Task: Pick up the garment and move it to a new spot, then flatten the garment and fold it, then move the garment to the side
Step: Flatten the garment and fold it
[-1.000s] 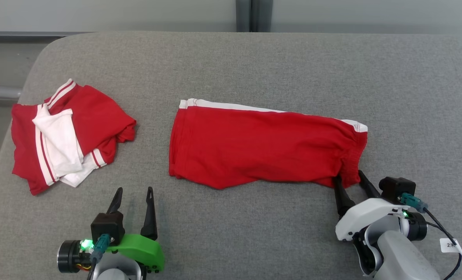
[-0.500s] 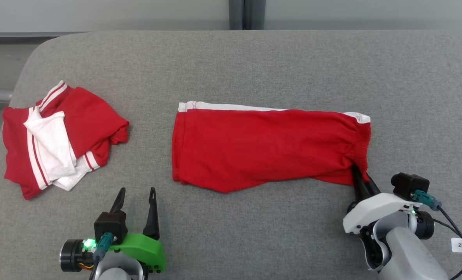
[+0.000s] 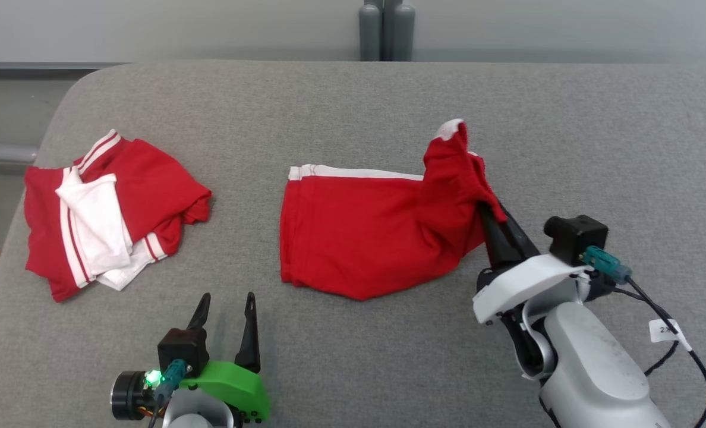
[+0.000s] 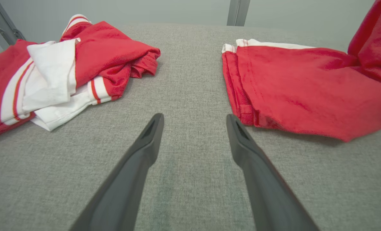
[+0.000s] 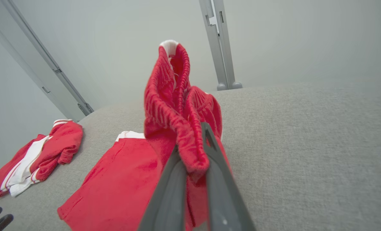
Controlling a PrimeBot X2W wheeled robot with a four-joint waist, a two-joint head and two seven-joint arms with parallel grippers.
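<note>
The garment (image 3: 365, 232) is a pair of red shorts with a white side stripe, lying across the middle of the grey table (image 3: 353, 101). My right gripper (image 3: 491, 213) is shut on its gathered waistband end, which is raised off the table and folded toward the left. In the right wrist view the bunched red waistband (image 5: 177, 106) stands up, pinched between my right gripper's (image 5: 193, 154) two dark fingers. The leg end (image 4: 241, 83) still lies flat on the table. My left gripper (image 3: 225, 306) rests open near the front edge, just left of the leg hems, with nothing between its fingers (image 4: 152, 134).
A crumpled red and white garment pile (image 3: 109, 208) lies at the table's left edge, also seen in the left wrist view (image 4: 59, 70). A grey post (image 3: 385, 30) stands behind the far edge. The table's rounded left corner drops off beside the pile.
My right gripper has shut on the waistband end, then lifted it and carried it to the left, doubling the shorts over. The left gripper stayed put; the head view shifted slightly.
</note>
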